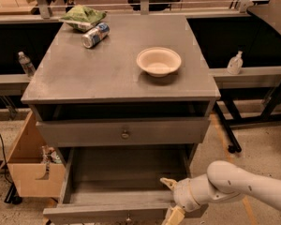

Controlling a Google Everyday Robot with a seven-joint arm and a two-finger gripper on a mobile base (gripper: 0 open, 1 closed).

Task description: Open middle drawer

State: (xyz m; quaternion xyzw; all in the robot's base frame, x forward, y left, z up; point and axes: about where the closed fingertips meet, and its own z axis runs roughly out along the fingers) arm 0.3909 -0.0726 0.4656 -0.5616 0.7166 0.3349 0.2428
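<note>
The middle drawer stands pulled well out of the cabinet. Its plain grey inside is in full view, and its front panel lies along the bottom edge of the view with the small knob at centre. The drawer front above it looks shut.

The tool sits at the right part of that front panel, off to the side of the knob. Its fingers are spread wide, one over the inside of the drawer and the other beyond the front, so they straddle the rim rather than clamp it.

The opening looks close to done. Any last pull should run straight along the runners, toward the near edge. Because the tool's hold is off-centre, a slow, even draw matters, or the drawer may skew and bind. The pull should also stop short of the end of travel.

When backing off, the tool should lift clear of the rim first, so it does not nudge the drawer inward. The bowl and can on the table need no attention.
</note>
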